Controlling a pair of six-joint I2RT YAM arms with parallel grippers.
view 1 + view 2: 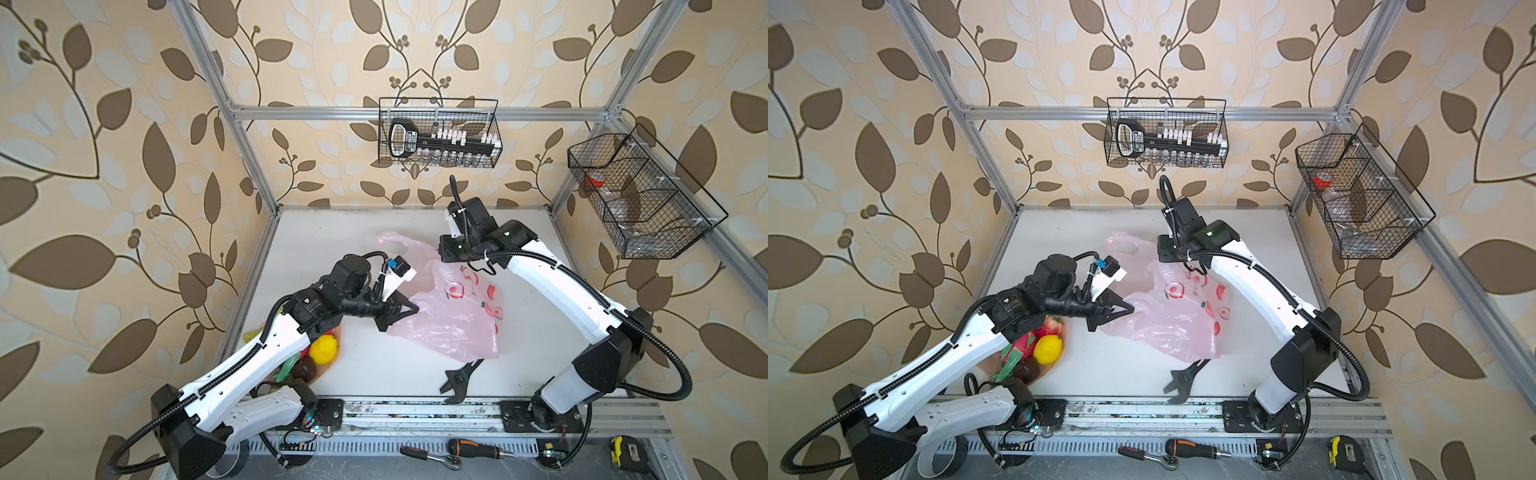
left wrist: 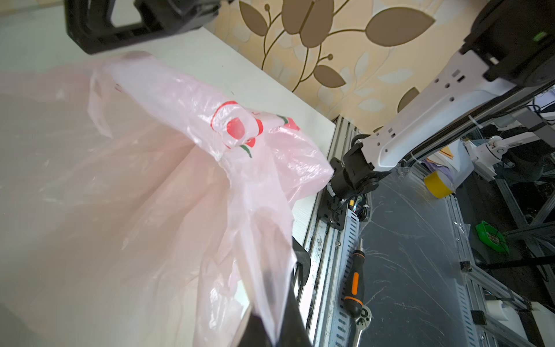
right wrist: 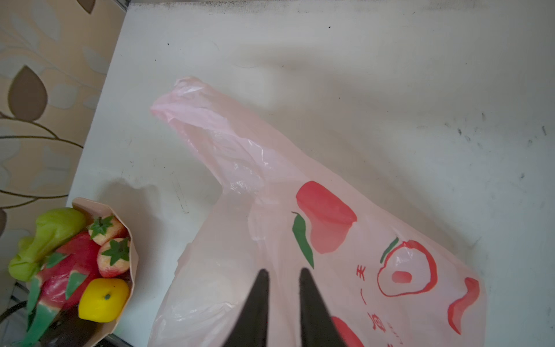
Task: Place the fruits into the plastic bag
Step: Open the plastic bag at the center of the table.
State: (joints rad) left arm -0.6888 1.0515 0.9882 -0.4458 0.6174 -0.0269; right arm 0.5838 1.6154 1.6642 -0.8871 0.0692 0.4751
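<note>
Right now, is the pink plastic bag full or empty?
Empty, apparently: thin pink plastic bag looks flat; toy fruits sit on peach faceted plate.

The thin, translucent pale pink plastic bag [image 3: 240, 240], held up by the left gripper over the middle of the white worktop [image 3: 390, 75], is carrying red outline drawings of fruit with green leaves. Among them a column of small red characters [image 3: 361, 278] is showing, seemingly Chinese but too blurred to be read. The black plastic socket holder [image 1: 453, 143], in the black wire basket [image 1: 496, 124] hanging above the worktop's far edge, is showing a white-lettered label [image 1: 409, 143], too small to read. A black joint housing [image 1: 309, 309] on the left arm is bearing tiny white lettering, likewise unreadable.
</note>
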